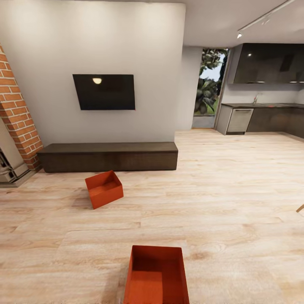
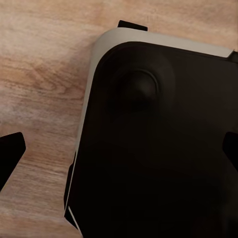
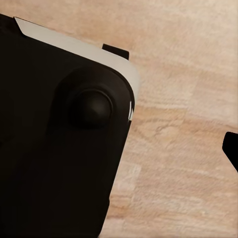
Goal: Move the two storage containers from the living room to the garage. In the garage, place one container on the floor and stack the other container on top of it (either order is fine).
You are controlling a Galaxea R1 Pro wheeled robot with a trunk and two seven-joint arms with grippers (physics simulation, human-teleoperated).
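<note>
**Two orange-red bins on the living room floor**

The head view looks across a living room with a light wood plank floor (image 1: 236,198). One orange-red rectangular plastic bin (image 1: 156,276), lidless and empty, sits on the planks at six o'clock, closest to the camera, its near end cut off by the frame's edge. A second identical orange-red bin (image 1: 104,188) sits farther away at about eleven o'clock from the first, turned at an angle, well apart from it. Just beyond the second bin a long, low dark bench (image 1: 109,156) runs along a white wall, and a black flat screen (image 1: 104,91) hangs on that wall above it. A red brick column (image 1: 17,114) stands at nine o'clock. At two o'clock lies a kitchen with dark cabinets (image 1: 270,63) and a glass door showing green plants.

Each wrist view looks down at a black robot base with a pale rim (image 2: 158,148) (image 3: 54,139) over the wood planks. In the left wrist view, dark finger tips (image 2: 10,153) show at both side edges, spread wide, holding nothing. In the right wrist view one dark finger tip (image 3: 232,148) shows at the edge; whether those fingers are spread cannot be told.
</note>
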